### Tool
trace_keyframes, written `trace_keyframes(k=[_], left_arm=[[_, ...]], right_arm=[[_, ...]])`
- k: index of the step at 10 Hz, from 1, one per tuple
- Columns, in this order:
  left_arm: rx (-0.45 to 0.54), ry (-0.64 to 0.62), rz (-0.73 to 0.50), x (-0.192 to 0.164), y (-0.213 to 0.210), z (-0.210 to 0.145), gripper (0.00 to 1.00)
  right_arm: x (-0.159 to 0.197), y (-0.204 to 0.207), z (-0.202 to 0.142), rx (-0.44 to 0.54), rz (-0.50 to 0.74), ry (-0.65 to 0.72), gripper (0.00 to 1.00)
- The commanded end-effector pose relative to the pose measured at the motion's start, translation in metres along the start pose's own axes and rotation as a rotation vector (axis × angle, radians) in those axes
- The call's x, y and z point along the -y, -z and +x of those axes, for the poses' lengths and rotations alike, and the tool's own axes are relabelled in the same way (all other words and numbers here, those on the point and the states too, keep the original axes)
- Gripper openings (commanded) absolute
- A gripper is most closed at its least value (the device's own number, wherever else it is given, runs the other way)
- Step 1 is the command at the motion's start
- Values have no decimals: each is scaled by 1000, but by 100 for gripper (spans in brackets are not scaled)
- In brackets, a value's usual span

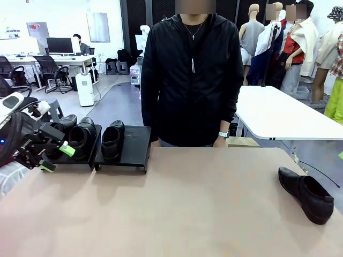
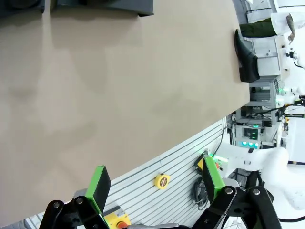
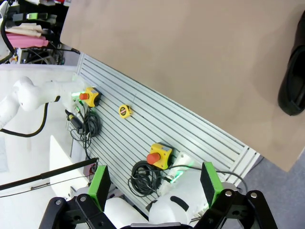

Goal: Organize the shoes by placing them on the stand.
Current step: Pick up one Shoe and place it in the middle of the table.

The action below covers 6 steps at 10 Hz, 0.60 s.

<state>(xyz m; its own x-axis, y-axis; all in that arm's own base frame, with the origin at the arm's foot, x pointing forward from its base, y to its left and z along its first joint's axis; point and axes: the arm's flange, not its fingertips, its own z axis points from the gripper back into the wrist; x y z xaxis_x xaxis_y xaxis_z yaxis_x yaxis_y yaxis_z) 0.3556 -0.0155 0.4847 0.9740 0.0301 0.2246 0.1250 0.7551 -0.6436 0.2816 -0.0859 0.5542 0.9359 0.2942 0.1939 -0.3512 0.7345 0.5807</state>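
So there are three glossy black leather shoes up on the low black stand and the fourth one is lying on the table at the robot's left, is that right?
Not quite. Three glossy black leather shoes do sit on the low matte-black slanted stand, but the fourth black shoe lies on the brown table at the robot's right, not its left. The front view shows it near the right edge.

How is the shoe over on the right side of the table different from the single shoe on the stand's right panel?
The loose shoe lies on the bare table, near its right edge; the racked shoe sits on the stand. The loose shoe lies at an angle across the table, while the racked shoe points straight away from the robot. The loose shoe is far from the other shoes; the racked shoe is beside a pair. Both are black.
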Motion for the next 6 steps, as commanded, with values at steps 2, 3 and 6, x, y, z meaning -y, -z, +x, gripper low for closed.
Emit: trace_keyframes(k=[2, 3, 6], left_arm=[[8, 3, -16, -2, 0, -3, 100], [8, 3, -16, -2, 0, -3, 100], [8, 3, -16, -2, 0, -3, 100]], right_arm=[[-2, -1, -1, 8, 14, -5, 100], [-2, -1, -1, 8, 14, -5, 100], [-21, 26, 22, -27, -179, 72, 100]])
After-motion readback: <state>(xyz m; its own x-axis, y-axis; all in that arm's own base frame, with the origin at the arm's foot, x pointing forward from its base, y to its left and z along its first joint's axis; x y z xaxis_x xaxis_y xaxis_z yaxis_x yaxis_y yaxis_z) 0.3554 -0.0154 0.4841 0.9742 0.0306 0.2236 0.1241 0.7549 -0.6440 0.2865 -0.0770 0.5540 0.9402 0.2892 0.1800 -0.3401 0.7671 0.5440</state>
